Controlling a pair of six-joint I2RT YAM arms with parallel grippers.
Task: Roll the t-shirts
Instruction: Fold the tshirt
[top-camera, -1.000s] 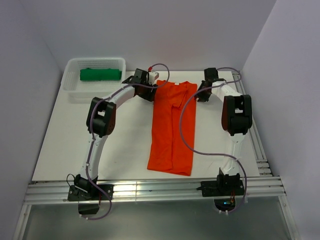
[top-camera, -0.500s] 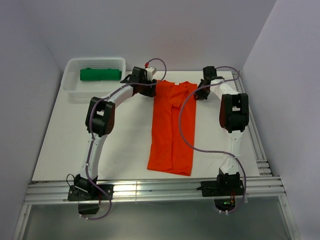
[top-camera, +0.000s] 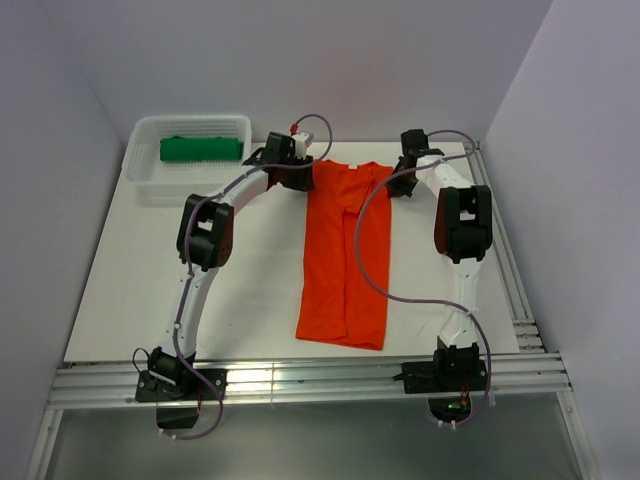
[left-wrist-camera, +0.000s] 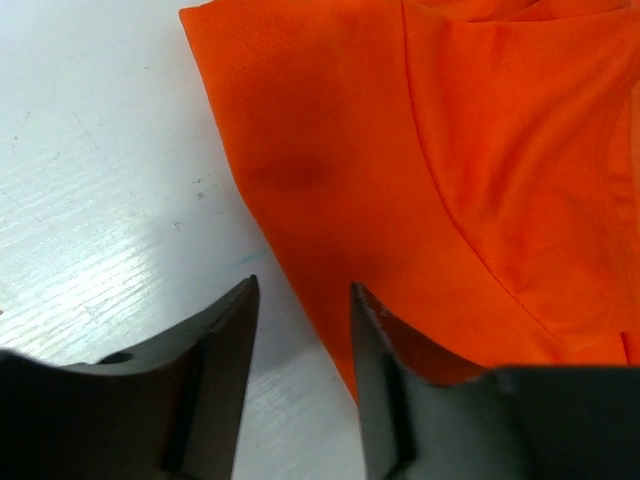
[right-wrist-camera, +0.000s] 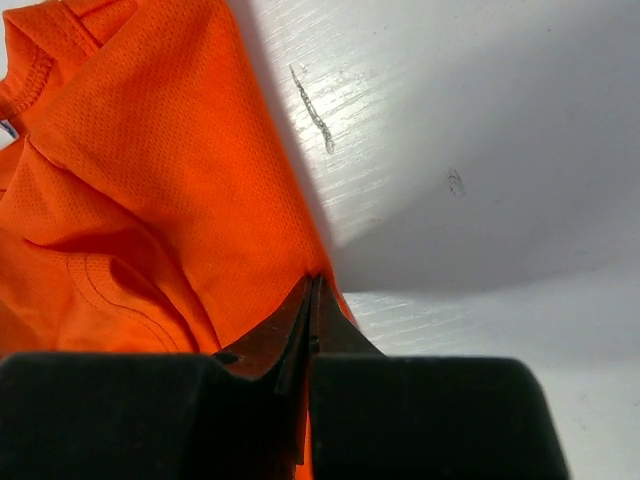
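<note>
An orange-red t-shirt (top-camera: 345, 250) lies folded into a long strip down the middle of the table. Its collar end is at the far side. My left gripper (top-camera: 306, 178) is at the shirt's far left corner. In the left wrist view it (left-wrist-camera: 303, 300) is open and straddles the cloth's left edge (left-wrist-camera: 300, 170): one finger (left-wrist-camera: 385, 360) over the cloth, the other over bare table. My right gripper (top-camera: 401, 186) is at the far right corner. In the right wrist view it (right-wrist-camera: 313, 287) is shut on the shirt's right edge (right-wrist-camera: 180, 170). A green t-shirt (top-camera: 200, 149) lies rolled in the basket.
A white mesh basket (top-camera: 140, 175) stands at the far left corner of the white table (top-camera: 130, 290). Purple cables loop from both arms, the right one hanging over the orange shirt (top-camera: 362, 265). Walls close in on three sides, and a metal rail (top-camera: 300, 380) runs along the near edge.
The right jaws have closed on the shirt's right edge. The left jaws have narrowed a little. Both wrists have shifted slightly toward the far end of the shirt.
</note>
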